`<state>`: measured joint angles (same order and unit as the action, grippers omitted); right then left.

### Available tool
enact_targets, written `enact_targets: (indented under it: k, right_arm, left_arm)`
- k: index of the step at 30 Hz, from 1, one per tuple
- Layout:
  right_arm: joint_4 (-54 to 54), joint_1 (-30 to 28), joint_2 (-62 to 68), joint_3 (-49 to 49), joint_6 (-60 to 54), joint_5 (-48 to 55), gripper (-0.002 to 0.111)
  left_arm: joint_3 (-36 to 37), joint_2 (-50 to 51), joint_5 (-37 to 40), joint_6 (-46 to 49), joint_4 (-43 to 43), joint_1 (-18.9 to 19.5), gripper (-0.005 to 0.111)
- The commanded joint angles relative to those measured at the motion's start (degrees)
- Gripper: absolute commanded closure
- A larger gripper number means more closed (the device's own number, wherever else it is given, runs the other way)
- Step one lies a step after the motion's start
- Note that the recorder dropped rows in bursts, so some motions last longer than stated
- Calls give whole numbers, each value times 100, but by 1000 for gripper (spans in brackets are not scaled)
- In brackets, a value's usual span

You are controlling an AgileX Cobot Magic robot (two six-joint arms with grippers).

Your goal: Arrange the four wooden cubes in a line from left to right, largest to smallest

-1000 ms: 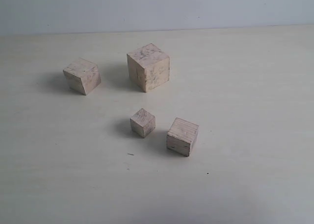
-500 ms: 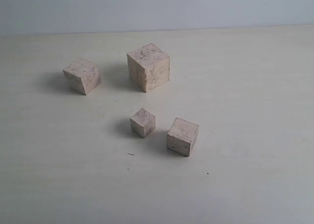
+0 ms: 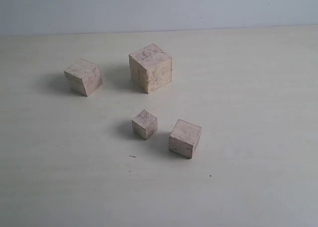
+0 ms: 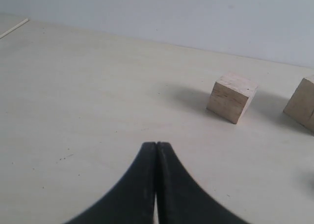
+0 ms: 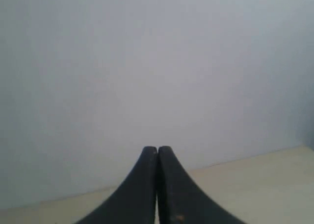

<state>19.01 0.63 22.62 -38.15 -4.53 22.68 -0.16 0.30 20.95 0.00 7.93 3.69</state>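
The four wooden cubes stand apart from one another on the table (image 3: 258, 88), none touching and none in a row. The largest cube (image 3: 150, 68) sits nearest the far edge, about midway between the table's left and right sides, turned so that one vertical corner faces the camera. The second-largest cube (image 3: 83, 77) lies to its left, a little closer to the near edge, well apart from it and likewise turned at an angle. Closer to the near edge come the two small ones. The smallest cube (image 3: 144, 124) stands almost straight in front of the largest, and the third cube (image 3: 185, 138) sits just beside it on the right and slightly nearer the near edge, with a narrow gap between them. All four rest flat on the pale tabletop and show grey-brown smudges on their faces.

Neither arm shows in the exterior view. In the left wrist view the left tool (image 4: 156, 145) is clenched, its two dark tips pressed together with nothing between them, above bare table. One cube stands ahead of it and part of a bigger one is cut off at the frame's side. In the right wrist view the right tool (image 5: 157, 149) is also clenched and empty, pointed at a plain grey wall (image 5: 157, 62) with only a strip of table beneath.
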Motion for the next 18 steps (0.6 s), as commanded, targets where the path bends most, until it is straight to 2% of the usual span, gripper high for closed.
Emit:
enact_targets:
  k: [1,4,6,11,14,18]
  right_arm:
    - [1864,262,1126,-915,-2204,665,108]
    - [2986,627,2023,-1312,-3270,1022,108]
    - [3201,870,2634,-1581,-3553,1367,108]
    - [3201,1421,4219,-1974,-3579,2652,108]
    - [3264,1494,4907,-2011,-3521,3382,108]
    - [3288,1494,5533,-2011,-3081,3544,108]
  left_arm:
    - [16,-30,-52,0,-6,-34,107]
    - [16,-30,-52,0,-6,-34,107]
    - [16,-30,-52,0,-6,-34,107]
    - [16,-30,-52,0,-6,-34,107]
    - [16,-30,-52,0,-6,-34,107]
    - [16,-30,-52,0,-6,-34,107]
